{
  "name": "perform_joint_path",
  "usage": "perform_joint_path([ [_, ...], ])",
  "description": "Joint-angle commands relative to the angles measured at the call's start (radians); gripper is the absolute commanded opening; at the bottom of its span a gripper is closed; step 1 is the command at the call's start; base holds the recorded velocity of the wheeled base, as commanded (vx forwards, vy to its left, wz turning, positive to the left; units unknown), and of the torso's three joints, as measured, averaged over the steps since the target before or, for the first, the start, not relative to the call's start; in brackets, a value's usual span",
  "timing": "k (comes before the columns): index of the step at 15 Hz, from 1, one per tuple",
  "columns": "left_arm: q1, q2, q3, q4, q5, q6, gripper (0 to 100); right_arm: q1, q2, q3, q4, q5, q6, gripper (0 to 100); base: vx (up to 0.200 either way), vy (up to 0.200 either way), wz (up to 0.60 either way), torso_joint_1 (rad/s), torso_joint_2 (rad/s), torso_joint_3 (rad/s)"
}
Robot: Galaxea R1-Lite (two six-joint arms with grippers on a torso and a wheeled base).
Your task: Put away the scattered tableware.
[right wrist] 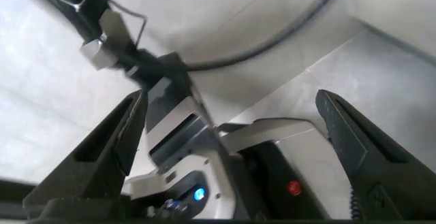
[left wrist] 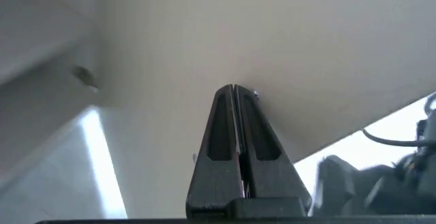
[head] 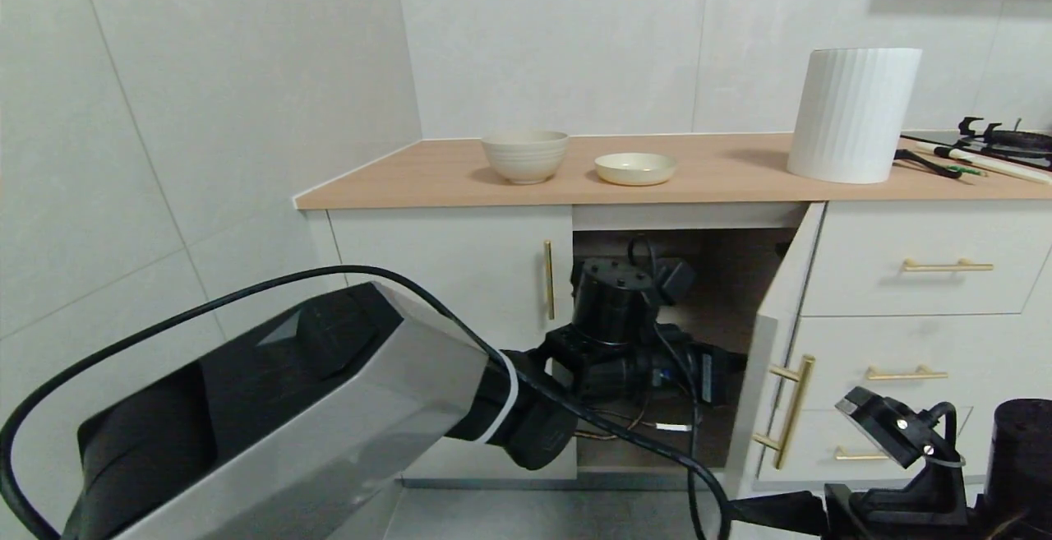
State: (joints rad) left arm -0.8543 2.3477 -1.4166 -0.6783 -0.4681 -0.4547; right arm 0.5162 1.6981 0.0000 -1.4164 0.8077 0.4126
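my left claw (left wrist: 233, 88) is pressed shut on nothing; my right claw (right wrist: 230, 96) gapes wide, holding nothing. the bowl (head: 525, 155) and dish (head: 634, 168) both sit on the counter (head: 731, 166), toward its left end.

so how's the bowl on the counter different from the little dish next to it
The bowl is tall and deep; the dish is low and shallow. The bowl's outer wall is ribbed, the dish's is smooth. The bowl looks greyish beige, the dish a creamier yellow. Both stand upright on the wooden counter, apart from each other.
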Motion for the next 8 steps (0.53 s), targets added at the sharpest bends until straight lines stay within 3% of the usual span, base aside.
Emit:
perform_joint_path([
  [1, -0.117, -0.014, -0.116, 0.1, -0.003, 0.019, 0, 0.073, -0.132, 0.0, 0.054, -0.001, 0.002, 100, 0.0, 0.0, 0.0, 0.0, 0.0, 0.0],
  [2, -0.131, -0.048, -0.088, 0.103, -0.001, 0.039, 0, 0.082, -0.176, 0.0, 0.08, -0.002, 0.0, 100, 0.0, 0.0, 0.0, 0.0, 0.0, 0.0],
  [4, -0.124, -0.137, 0.024, 0.098, 0.003, 0.034, 0, 0.085, -0.207, 0.0, 0.097, -0.005, -0.001, 100, 0.0, 0.0, 0.0, 0.0, 0.0, 0.0],
  [7, -0.045, -0.254, 0.146, 0.1, 0.016, 0.036, 0, 0.093, -0.178, -0.018, 0.097, -0.07, -0.005, 100, 0.0, 0.0, 0.0, 0.0, 0.0, 0.0],
  [8, 0.029, -0.334, 0.202, 0.111, 0.017, 0.044, 0, 0.102, -0.097, -0.086, 0.099, -0.191, -0.008, 100, 0.0, 0.0, 0.0, 0.0, 0.0, 0.0],
])
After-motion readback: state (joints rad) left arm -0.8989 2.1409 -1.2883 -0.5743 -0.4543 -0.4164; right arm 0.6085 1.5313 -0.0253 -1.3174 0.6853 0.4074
